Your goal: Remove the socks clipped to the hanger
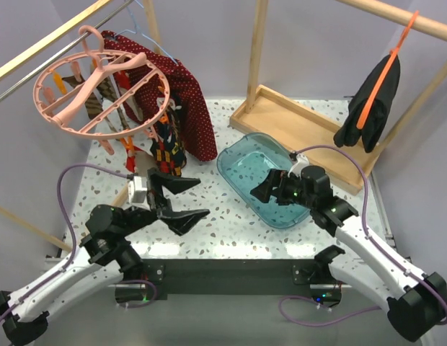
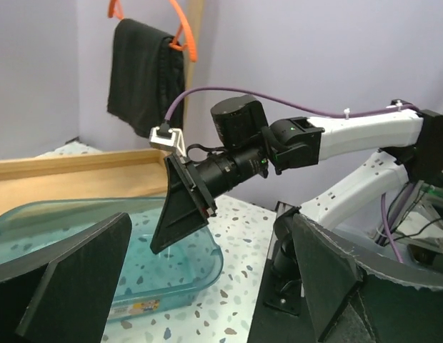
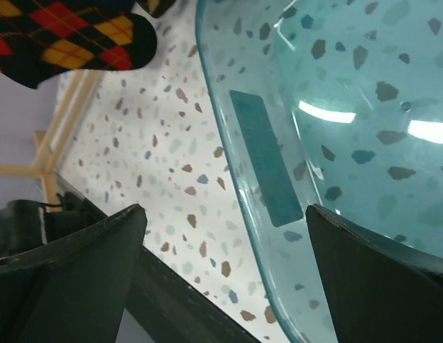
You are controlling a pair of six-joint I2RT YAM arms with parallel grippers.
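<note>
The pink ring hanger [image 1: 101,85] hangs from the rail at the upper left. Several socks are clipped under it: brown argyle ones [image 1: 102,102] beneath the ring, and dark navy ones with red and yellow marks [image 1: 168,148] hanging lower. One navy sock's toe shows in the right wrist view [image 3: 71,32]. My left gripper [image 1: 202,197] is open and empty, below and right of the socks and pointing right. It also shows in the left wrist view [image 2: 214,286]. My right gripper [image 1: 269,186] is open and empty over the near left rim of the teal bin [image 1: 241,155]. It also shows in the right wrist view [image 3: 229,271].
A red white-dotted cloth [image 1: 191,108] hangs behind the socks. A black garment [image 1: 371,108] hangs on an orange hanger [image 1: 386,61] at the right. A wooden tray [image 1: 310,126] lies behind the bin. Wooden frame posts [image 1: 258,50] stand at the back.
</note>
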